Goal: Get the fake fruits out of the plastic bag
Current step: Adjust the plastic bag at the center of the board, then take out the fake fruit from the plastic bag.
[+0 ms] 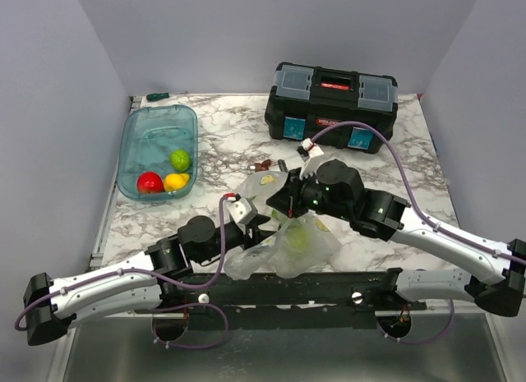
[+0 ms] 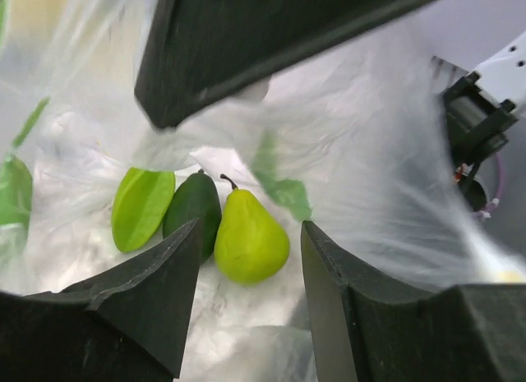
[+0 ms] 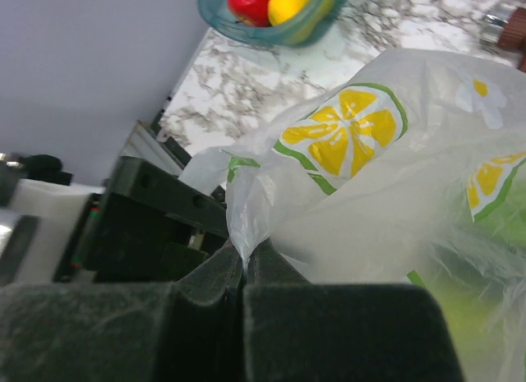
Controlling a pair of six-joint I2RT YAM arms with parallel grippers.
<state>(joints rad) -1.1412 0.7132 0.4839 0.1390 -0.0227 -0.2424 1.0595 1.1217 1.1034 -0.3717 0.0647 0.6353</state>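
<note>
Right end effector [image 3: 244, 269] — tight on plastic bag [image 3: 386, 218]

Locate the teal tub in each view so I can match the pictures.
Top external: the teal tub is in the upper left of the picture.
Left wrist: not in it.
Right wrist: at the top edge, left of centre.
Shared landmark: the plastic bag, seen in all three views; the right gripper pinches it.
</note>
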